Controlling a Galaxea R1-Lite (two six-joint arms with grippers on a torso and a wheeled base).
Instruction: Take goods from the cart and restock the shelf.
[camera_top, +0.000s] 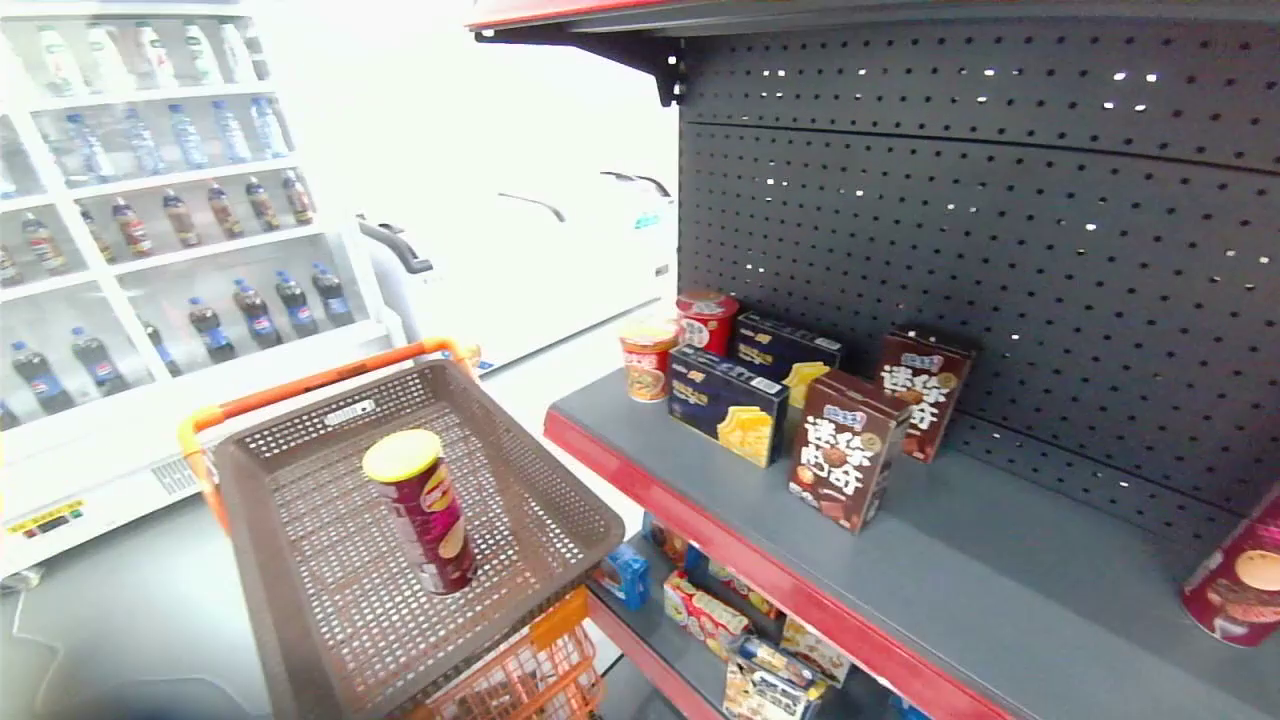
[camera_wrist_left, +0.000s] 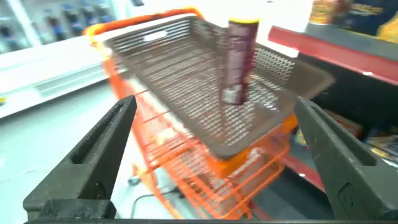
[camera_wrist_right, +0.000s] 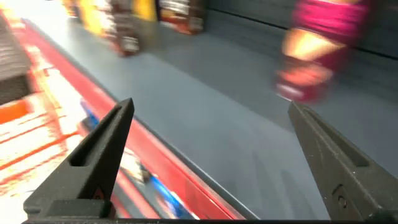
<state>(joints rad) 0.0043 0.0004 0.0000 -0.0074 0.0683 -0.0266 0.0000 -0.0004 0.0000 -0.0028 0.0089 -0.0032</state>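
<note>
Head view: chip can (camera_top: 420, 510) stands upright in the cart basket (camera_top: 300, 600) at 8 o'clock; the shelf (camera_top: 960, 570) spans 3 to 5 o'clock with boxes (camera_top: 845, 450) and a second can (camera_top: 1240, 585) at the 4 o'clock edge. Left gripper (camera_wrist_left: 214, 104) is spread wide and empty, with the basket and its can ahead. Right gripper (camera_wrist_right: 210, 104) is also wide and empty, over the shelf board, short of the second can.

text: some legible | brown boxes (camera_top: 848, 452): white characters, 迷你曲奇 | chip can (camera_top: 425, 510): label blurred
</note>
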